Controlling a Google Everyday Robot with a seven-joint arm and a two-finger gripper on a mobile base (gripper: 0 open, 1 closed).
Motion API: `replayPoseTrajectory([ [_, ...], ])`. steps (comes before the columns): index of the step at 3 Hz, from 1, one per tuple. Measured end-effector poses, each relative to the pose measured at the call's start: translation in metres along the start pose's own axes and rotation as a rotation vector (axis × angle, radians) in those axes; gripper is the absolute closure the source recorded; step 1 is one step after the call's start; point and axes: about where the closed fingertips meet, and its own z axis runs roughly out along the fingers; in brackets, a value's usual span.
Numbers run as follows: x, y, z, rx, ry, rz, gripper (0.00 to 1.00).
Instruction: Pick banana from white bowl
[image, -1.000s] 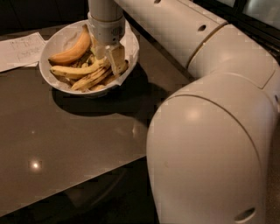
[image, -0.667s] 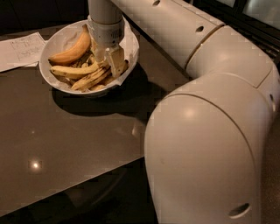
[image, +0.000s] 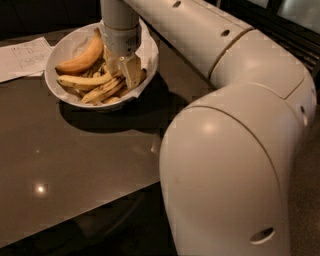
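The white bowl (image: 55, 55), lined with crumpled paper, stands at the back left of the dark table. Several bananas lie in it. The slim dull-yellow banana (image: 102, 91) with dark streaks lies at the front of the pile, slanting up to the right. A plump orange-yellow banana (image: 82, 57) lies at the back and a cleaner yellow one (image: 82, 80) lies in the middle. My gripper (image: 125, 70) reaches straight down into the right half of the bowl, at the upper right end of the streaked banana, and hides that end.
A flat white paper sheet (image: 22, 57) lies left of the bowl. The dark glossy table (image: 75, 165) runs to a front edge near the bottom. My large white arm (image: 225, 150) fills the right side of the view.
The gripper stays down in the bowl at almost the same spot. The bananas have not visibly moved.
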Motion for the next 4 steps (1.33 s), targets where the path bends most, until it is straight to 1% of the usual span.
replayPoseTrajectory([
  [1, 0.001, 0.001, 0.000, -0.005, -0.005, 0.007, 0.44],
  [2, 0.000, 0.001, -0.002, -0.005, -0.005, 0.007, 0.42],
  [4, 0.000, 0.037, 0.005, -0.025, -0.083, 0.117, 0.42],
])
